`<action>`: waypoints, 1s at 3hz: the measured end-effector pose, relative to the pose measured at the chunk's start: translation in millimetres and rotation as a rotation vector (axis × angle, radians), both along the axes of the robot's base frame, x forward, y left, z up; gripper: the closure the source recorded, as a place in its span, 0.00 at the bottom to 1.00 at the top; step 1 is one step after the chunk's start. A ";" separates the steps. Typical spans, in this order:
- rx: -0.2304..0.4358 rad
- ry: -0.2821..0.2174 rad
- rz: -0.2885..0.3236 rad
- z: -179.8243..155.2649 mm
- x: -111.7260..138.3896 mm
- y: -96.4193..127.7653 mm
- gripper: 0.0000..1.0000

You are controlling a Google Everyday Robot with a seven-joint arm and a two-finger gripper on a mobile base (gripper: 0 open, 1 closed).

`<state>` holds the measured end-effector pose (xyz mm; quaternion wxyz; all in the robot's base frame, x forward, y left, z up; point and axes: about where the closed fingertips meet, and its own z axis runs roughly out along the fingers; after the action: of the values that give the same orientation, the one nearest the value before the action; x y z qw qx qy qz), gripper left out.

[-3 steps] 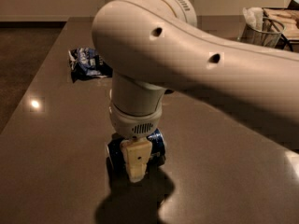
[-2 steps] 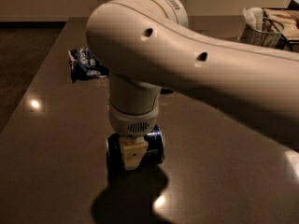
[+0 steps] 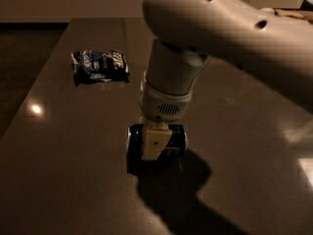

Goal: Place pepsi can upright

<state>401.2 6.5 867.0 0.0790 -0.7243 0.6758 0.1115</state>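
Observation:
The pepsi can (image 3: pixel 177 137) is dark blue and lies on its side across the dark table (image 3: pixel 73 180), near the middle front. My gripper (image 3: pixel 155 143) comes straight down on it from the big white arm (image 3: pixel 215 23). A cream finger (image 3: pixel 154 145) crosses the front of the can's middle, and the can's two ends stick out left and right of it. The far finger is hidden behind the can. The gripper appears shut on the can, at or just above the tabletop.
A flat crinkled blue-and-white snack bag (image 3: pixel 100 66) lies at the back left of the table. The table's left edge (image 3: pixel 29 102) runs toward the dark floor. Some objects (image 3: pixel 293 12) stand at the far right back, behind the arm.
The gripper with the can has shifted slightly farther back and right. The upper arm has swung to the right, so the snack bag now shows in full.

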 end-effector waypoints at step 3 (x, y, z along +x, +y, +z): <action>0.537 -0.007 -0.158 73.0 39.2 -23.9 1.00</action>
<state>440.4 -17.4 940.0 0.2789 -0.6229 0.6761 0.2778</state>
